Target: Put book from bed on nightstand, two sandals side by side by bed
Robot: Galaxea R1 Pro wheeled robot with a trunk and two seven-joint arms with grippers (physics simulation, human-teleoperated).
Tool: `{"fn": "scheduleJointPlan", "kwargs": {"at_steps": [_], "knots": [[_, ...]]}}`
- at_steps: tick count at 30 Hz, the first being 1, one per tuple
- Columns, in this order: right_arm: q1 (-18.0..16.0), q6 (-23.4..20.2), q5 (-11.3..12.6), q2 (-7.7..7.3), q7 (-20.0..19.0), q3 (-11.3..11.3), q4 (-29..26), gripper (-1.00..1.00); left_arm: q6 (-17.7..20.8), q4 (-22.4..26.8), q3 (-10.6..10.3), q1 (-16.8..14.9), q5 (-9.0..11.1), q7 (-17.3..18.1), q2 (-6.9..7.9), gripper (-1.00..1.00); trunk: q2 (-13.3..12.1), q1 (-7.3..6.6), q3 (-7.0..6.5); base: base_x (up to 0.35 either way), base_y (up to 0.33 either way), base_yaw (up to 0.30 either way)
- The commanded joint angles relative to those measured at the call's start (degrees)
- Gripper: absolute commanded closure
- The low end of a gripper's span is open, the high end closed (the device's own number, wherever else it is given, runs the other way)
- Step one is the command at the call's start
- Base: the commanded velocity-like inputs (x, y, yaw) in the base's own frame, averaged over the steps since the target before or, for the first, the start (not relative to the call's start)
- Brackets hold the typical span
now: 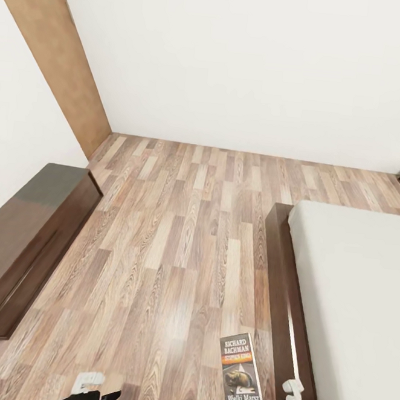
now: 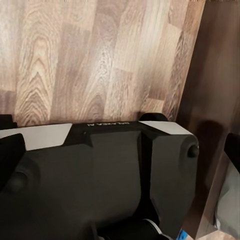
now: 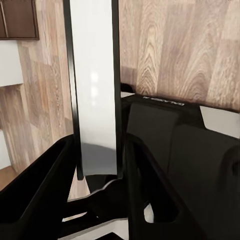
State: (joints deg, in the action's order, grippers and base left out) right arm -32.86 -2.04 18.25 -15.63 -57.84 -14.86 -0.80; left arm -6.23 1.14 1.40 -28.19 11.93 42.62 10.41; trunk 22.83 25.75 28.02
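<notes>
The book point(image 1: 241, 370) is seen in the head view at about 5 o'clock, raised above the wood-plank floor point(image 1: 179, 234) and just beside the bed point(image 1: 350, 286) base. In the right wrist view the book's white page edge point(image 3: 95, 90) stands between the two dark fingers of the right hand point(image 3: 97, 175), which is closed narrowly on its lower end; carriage toward a nightstand is judged the reason for this hold. The cover is a thin glossy paperback, dark with white lettering and an orange band. The mattress is plain light grey on a dark-brown base. A low dark-brown cabinet point(image 1: 26, 239) lies at 9 o'clock. The left hand point(image 1: 95, 394) is partly visible; it is wide open and empty.
</notes>
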Motion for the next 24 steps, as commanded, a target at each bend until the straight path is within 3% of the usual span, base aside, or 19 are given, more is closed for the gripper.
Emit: {"fn": "scheduleJointPlan", "kwargs": {"at_steps": [1,24], "knots": [[-0.02,-0.19,0.55,-0.02,-0.19,-0.53,0.03,1.00,-0.27,-0.09,0.10,-0.05,-0.06,0.18,0.01,-1.00,0.09,0.03,-0.02,0.000,0.000,0.000],[-0.04,-0.15,0.64,-0.45,-0.26,-0.44,0.27,1.00,-0.27,-0.09,0.14,-0.03,-0.01,0.15,0.05,-1.00,0.09,0.03,-2.18,0.000,0.000,0.000]]}}
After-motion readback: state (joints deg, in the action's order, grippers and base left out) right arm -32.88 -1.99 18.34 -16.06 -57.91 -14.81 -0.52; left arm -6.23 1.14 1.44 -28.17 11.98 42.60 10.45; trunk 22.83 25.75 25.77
